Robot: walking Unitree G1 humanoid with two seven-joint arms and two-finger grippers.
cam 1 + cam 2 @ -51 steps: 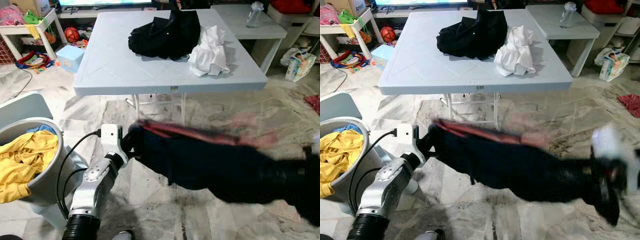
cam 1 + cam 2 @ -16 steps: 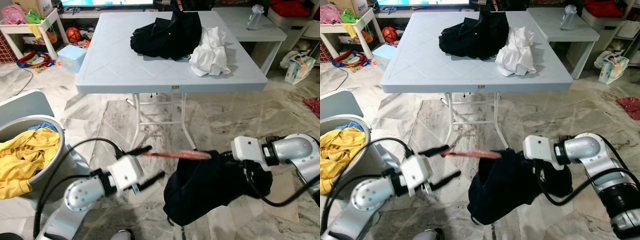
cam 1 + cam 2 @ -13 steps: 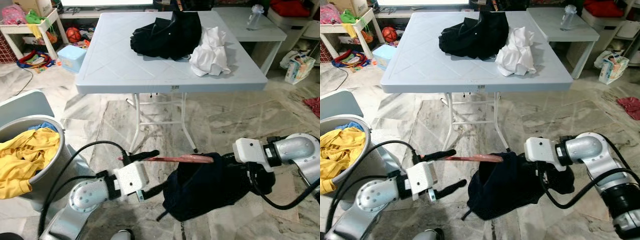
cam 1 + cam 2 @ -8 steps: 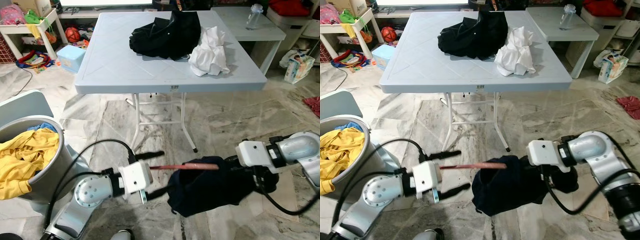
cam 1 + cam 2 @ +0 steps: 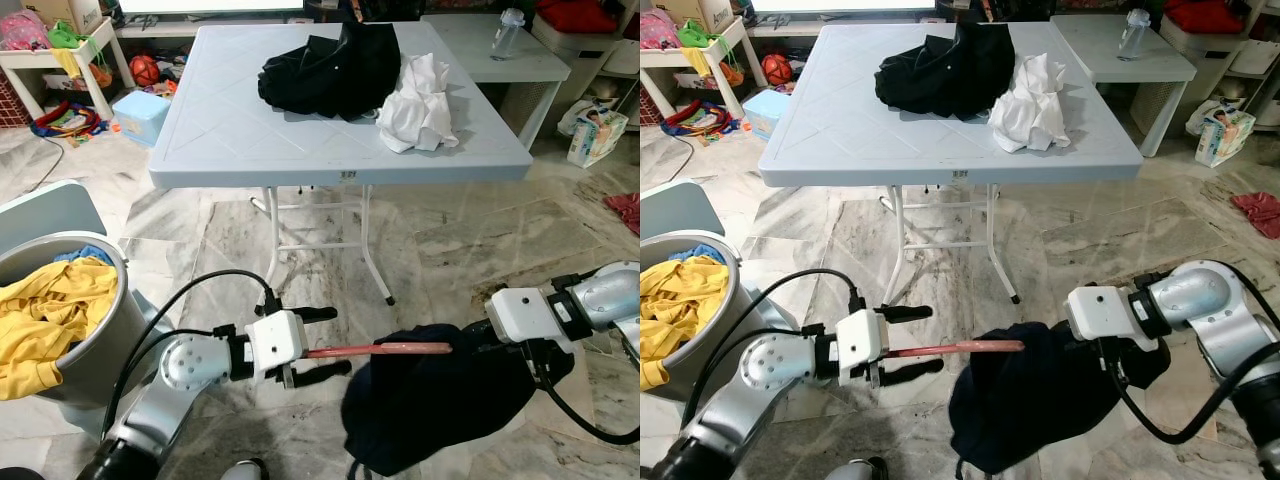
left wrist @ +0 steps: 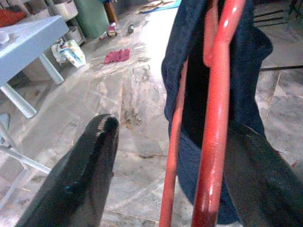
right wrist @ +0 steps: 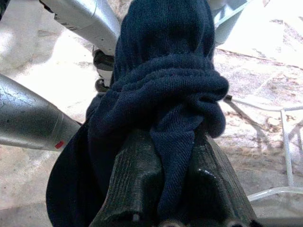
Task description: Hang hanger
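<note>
Clothes (image 5: 345,70) on the table (image 5: 230,130) ahead — basket (image 5: 55,310) at left — hanger (image 5: 380,350) between the grippers

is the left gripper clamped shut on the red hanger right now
No, in the left wrist view the left gripper has its two black fingers spread wide, with the red hanger running loose between them into the dark garment.

Item count
One red hanger (image 5: 380,350), at least five garments: navy (image 5: 430,405), black (image 5: 330,70), white (image 5: 418,92), yellow, blue; two desks (image 5: 230,140)
</note>
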